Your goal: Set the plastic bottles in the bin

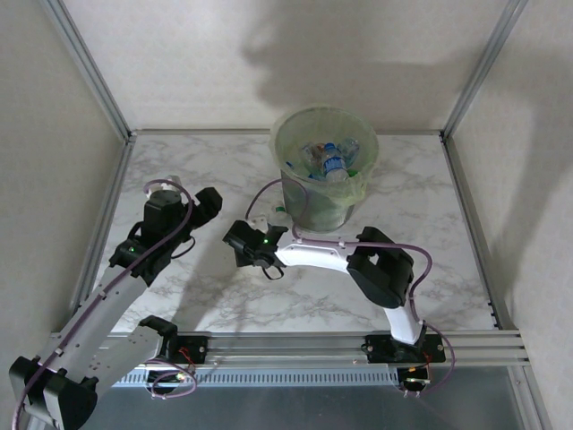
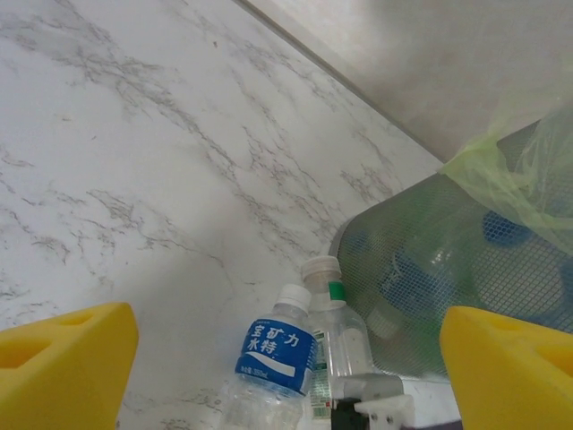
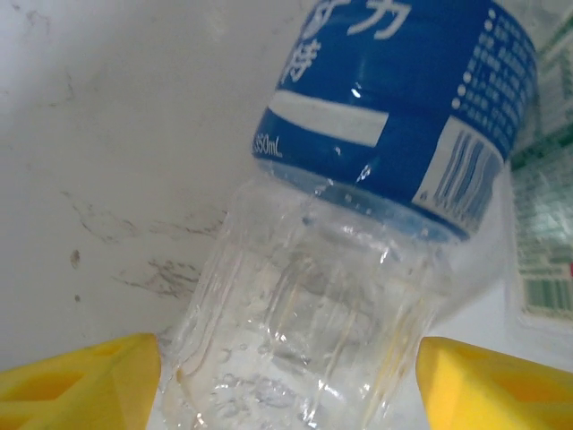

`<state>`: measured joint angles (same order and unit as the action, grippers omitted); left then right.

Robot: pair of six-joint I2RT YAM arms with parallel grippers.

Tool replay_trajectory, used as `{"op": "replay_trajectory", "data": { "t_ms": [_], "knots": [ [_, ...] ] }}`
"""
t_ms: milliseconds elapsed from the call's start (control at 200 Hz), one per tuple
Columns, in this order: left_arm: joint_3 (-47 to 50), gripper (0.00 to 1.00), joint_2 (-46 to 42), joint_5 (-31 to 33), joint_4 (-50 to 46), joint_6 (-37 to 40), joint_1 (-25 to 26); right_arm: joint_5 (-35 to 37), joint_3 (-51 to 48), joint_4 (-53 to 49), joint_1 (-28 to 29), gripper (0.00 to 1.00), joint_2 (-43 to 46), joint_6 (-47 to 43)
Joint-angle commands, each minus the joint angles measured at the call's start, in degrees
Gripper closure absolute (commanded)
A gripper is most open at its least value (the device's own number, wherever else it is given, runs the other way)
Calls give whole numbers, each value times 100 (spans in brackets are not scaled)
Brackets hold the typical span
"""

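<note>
Right claw [image 3: 288,381]: straddles your blue-labelled bottle [image 3: 394,107] for lifting; clamped or not, cannot tell.
Left claw [image 2: 286,367]: wide, empty, idle.
Bin [image 2: 421,269]: beside the bottle, so your carry looks short.

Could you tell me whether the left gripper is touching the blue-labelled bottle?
Apart. Left wrist view: bare table separates the left gripper from the blue-labelled bottle.

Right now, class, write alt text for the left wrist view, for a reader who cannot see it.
A blue-labelled bottle and a green-banded bottle, both clear with white caps, sit side by side on the marble table next to the pale-green lined bin. Yellow fingers of the open left hand frame the lower corners.
</note>
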<state>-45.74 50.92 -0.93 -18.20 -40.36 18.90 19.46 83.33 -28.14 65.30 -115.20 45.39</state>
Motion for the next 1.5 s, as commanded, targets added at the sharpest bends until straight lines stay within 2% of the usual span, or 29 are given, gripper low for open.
{"op": "replay_trajectory", "data": {
  "t_ms": [0,255,661,831,1041,1242,1497],
  "knots": [
    [99,13,-102,-131,38,-16,-69,160,453,-291,-89,22,-280,-134],
    [45,13,-127,-153,-18,35,-107,381,1209,-825,-221,21,-835,-144],
    [21,14,-127,-215,-45,46,-176,427,2131,-1133,-300,23,-1548,-389],
    [38,14,-118,-232,-40,55,-202,392,2087,-1098,-307,32,-1560,-397],
    [55,14,-124,-254,-14,50,-240,352,1876,-1003,-286,24,-1488,-364],
    [130,14,-163,-276,20,32,-259,356,1664,-879,-255,40,-1368,-275],
    [153,14,-203,-287,-2,3,-316,494,1475,-719,-87,47,-856,-286]
  ]
}}
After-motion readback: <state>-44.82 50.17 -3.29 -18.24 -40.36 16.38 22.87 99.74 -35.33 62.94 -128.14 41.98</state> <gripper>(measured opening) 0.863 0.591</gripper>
